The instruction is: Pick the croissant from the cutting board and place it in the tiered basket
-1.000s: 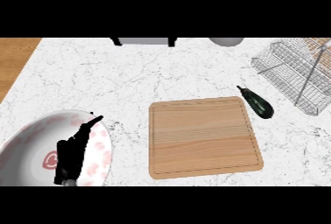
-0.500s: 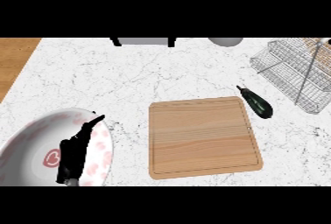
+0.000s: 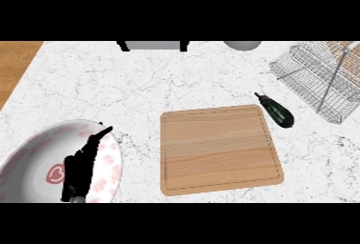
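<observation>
The left robot hand (image 3: 79, 164), fingers straight, rested over the plate (image 3: 32, 157), left of a board (image 3: 218, 147) showing no croissant; basket (image 3: 320, 78) stood far right.

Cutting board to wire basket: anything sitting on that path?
Yes. A dark green vegetable lies on the counter just off the cutting board's upper right corner, between the board and the wire basket. A straight carry would pass over it. No croissant shows on the board.
</observation>
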`<state>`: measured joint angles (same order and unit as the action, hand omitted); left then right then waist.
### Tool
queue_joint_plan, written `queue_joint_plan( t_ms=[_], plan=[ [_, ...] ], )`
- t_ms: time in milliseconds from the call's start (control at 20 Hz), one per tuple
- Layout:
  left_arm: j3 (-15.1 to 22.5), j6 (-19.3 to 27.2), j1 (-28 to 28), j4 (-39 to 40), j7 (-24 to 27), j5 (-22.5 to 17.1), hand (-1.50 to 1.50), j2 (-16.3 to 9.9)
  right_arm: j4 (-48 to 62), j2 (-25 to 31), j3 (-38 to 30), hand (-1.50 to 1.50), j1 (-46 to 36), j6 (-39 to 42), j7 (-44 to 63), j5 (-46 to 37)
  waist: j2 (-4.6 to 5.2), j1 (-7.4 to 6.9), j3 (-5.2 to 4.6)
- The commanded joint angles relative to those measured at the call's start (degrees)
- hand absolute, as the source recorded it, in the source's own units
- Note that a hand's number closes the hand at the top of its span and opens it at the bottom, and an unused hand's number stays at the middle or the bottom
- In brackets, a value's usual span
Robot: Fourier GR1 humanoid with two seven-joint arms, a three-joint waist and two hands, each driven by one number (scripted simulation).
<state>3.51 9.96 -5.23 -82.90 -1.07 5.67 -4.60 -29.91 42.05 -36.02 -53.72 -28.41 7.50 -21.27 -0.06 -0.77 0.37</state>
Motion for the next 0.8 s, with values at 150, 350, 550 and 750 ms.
queue_joint_plan(
  t_ms=[150, 350, 550, 750],
  plan=[
    [-3.4, -1.7, -2.5, 0.7, -0.9, -2.7, 0.0, -2.1, -6.0, 5.9, -5.9, -1.5, 9.3, -2.7, 2.3, 4.3, -0.59, 2.55, -0.43],
    [-2.4, 0.4, -1.7, 1.1, -1.4, -1.4, 0.0, -0.1, -11.5, 10.1, -10.1, -1.5, 17.3, 3.7, 4.5, 8.8, -0.84, 3.99, -0.46],
    [-1.6, 1.6, -4.3, -2.7, -2.1, -0.7, 0.0, 0.7, -16.5, 13.7, -16.4, -1.5, 28.7, 11.8, 4.3, 13.8, -1.05, 4.85, -0.41],
    [-4.4, -0.9, -5.6, -1.3, -0.1, -2.8, 0.0, -1.8, -20.4, 15.8, -24.3, -1.5, 40.0, 21.1, 4.4, 19.4, -0.92, 5.08, -0.45]
  ],
)
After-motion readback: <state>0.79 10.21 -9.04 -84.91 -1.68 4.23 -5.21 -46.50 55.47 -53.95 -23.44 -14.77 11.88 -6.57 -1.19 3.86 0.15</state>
